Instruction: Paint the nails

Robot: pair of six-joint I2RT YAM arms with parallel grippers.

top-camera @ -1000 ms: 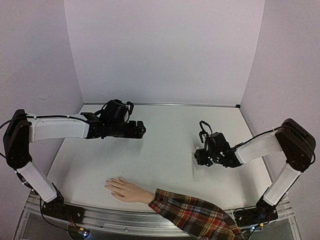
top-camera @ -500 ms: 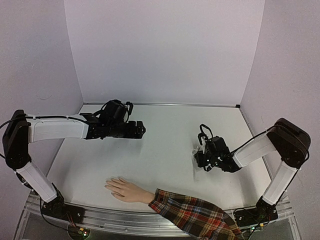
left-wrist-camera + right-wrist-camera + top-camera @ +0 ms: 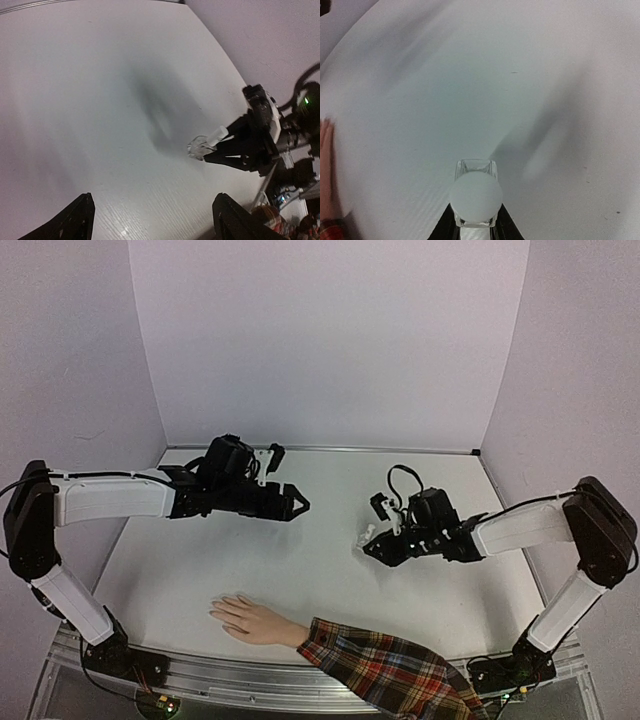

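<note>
The beige mannequin hand (image 3: 252, 620) lies palm down at the table's front, fingers pointing left, with a red plaid sleeve (image 3: 390, 670). Its nails are too small to make out. An edge of the hand shows in the right wrist view (image 3: 325, 160). My right gripper (image 3: 368, 542) is shut on a small clear bottle with a white cap (image 3: 476, 192), held low over the table's middle right. The bottle also shows in the left wrist view (image 3: 202, 146). My left gripper (image 3: 298, 502) is open and empty, above the table's middle left, facing the bottle.
White table (image 3: 300, 560) walled by pale panels at the back and sides, with a metal rail (image 3: 200, 672) along the front edge. The sleeve hangs over that rail at the front right.
My right gripper has swung left toward the table's middle with the bottle. My left gripper has opened its jaws and moved slightly right.
</note>
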